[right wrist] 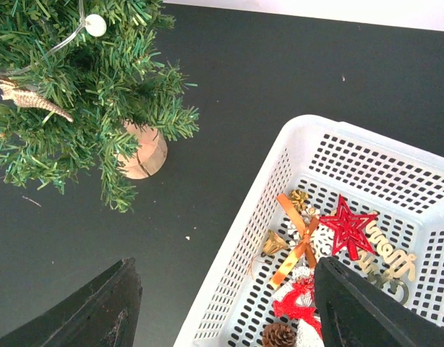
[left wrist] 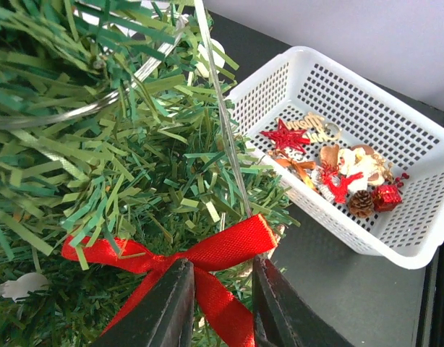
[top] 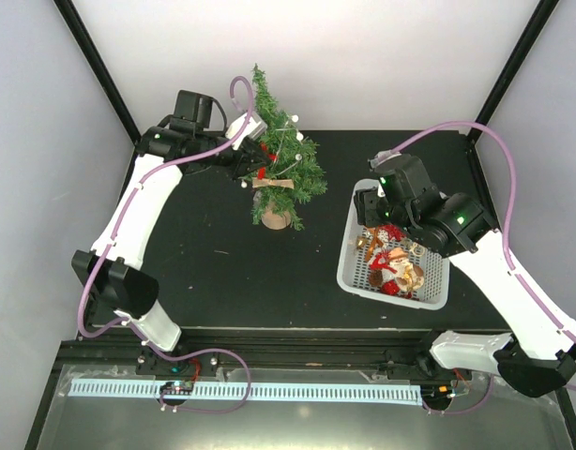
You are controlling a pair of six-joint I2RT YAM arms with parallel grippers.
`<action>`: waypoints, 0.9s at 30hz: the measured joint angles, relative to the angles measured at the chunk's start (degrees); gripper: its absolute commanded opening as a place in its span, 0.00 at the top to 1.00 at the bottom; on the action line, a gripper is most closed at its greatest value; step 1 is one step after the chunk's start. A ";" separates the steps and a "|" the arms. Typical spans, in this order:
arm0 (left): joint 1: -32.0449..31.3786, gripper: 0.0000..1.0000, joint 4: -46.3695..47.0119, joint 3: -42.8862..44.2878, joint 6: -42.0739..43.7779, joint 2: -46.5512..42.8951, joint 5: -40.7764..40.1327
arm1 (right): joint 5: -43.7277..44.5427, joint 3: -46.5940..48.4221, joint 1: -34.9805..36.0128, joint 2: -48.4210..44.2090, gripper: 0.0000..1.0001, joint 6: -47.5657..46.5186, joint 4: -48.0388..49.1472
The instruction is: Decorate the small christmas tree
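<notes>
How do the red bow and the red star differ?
The red bow is soft ribbon; the red star is a flat cut-out shape. The bow sits by the open left tool on the small christmas tree; the star lies loose in the white basket. Both are red.

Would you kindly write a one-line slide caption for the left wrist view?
Left gripper is open at a red ribbon bow on the small christmas tree, white ornament basket beyond.
</notes>
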 measured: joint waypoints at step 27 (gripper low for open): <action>-0.24 0.53 0.70 -2.25 0.17 -5.18 0.39 | 0.00 -1.18 0.00 -0.66 0.33 0.02 0.11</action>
